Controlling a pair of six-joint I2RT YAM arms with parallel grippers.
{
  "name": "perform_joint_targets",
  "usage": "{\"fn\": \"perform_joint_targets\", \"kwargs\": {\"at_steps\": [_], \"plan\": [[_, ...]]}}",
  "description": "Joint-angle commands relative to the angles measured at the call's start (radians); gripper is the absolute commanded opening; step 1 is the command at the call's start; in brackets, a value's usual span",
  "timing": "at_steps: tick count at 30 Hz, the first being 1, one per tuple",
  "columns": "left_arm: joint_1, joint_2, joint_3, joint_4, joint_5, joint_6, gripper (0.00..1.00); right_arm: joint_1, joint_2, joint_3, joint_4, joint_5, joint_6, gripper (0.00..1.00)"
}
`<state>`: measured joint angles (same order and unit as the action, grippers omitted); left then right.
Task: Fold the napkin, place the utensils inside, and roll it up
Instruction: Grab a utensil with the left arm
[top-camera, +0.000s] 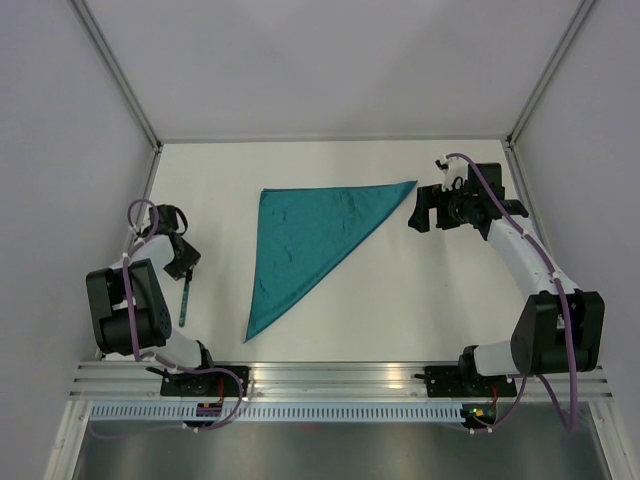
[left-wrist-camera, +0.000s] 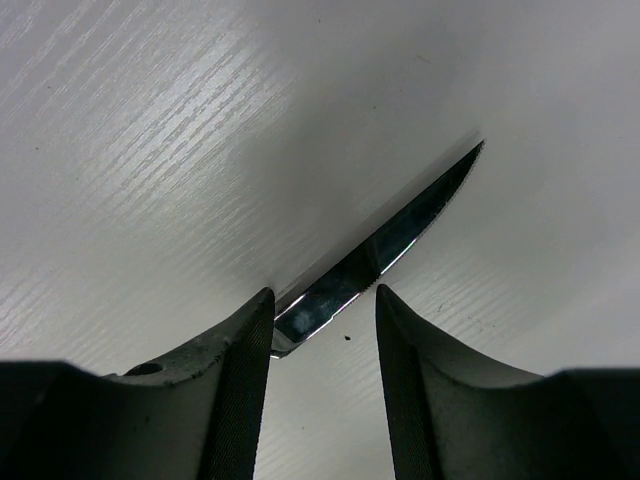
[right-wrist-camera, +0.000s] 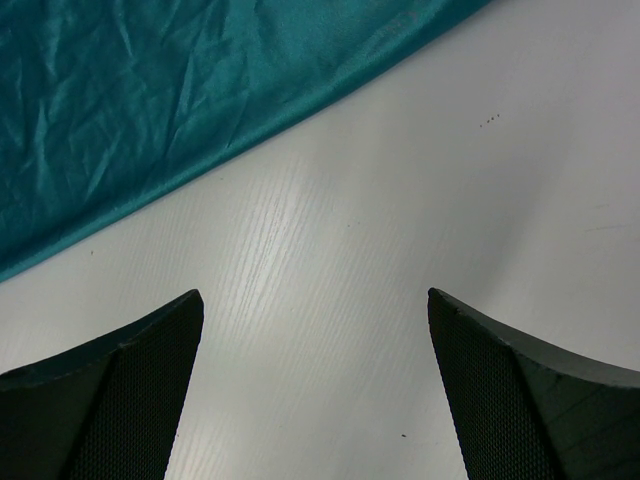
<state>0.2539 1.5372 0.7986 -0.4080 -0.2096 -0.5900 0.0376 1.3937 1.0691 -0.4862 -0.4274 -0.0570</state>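
**Straddling knife blade on the left, wide open on the right**

See napkin (top-camera: 305, 240) folded into a teal triangle, lying flat mid-counter: long straight edge along the far side, one corner pointing right, narrow tip pointing to the near edge. Some creasing on the cloth, nothing on top of it.

Find left gripper (left-wrist-camera: 323, 300) down low at the left side of the counter (top-camera: 420, 300), well apart from the napkin. Reads as partly open, with the knife (left-wrist-camera: 400, 235) running between the fingers. Serrated metal blade angled up and to the right in the left wrist view, tip out past the fingertips. Looks to touch or overlap one finger (left-wrist-camera: 240, 340) at the blade base; clear gap to the other. Not clamped.

From the top view, only a thin teal strip of the knife showing, toward the near edge from the gripper.

Put right gripper (right-wrist-camera: 315, 300) just off the napkin's right corner, opened wide, holding nothing. Bare counter between the fingers, napkin edge crossing the upper left of the right wrist view.
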Motion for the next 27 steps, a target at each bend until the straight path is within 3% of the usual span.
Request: {"fn": "perform_joint_targets", "kwargs": {"at_steps": [1, 17, 27], "plan": [[0.002, 0.055, -0.010, 0.005, 0.088, -0.010, 0.50, 0.007, 0.013, -0.003, 0.011, 0.009, 0.002, 0.98], [0.004, 0.115, 0.034, 0.006, 0.127, 0.010, 0.38, 0.018, 0.027, -0.003, 0.012, 0.021, 0.000, 0.97], [-0.001, 0.106, 0.048, 0.005, 0.121, -0.017, 0.40, 0.021, 0.036, 0.000, 0.011, 0.030, -0.003, 0.97]]}}
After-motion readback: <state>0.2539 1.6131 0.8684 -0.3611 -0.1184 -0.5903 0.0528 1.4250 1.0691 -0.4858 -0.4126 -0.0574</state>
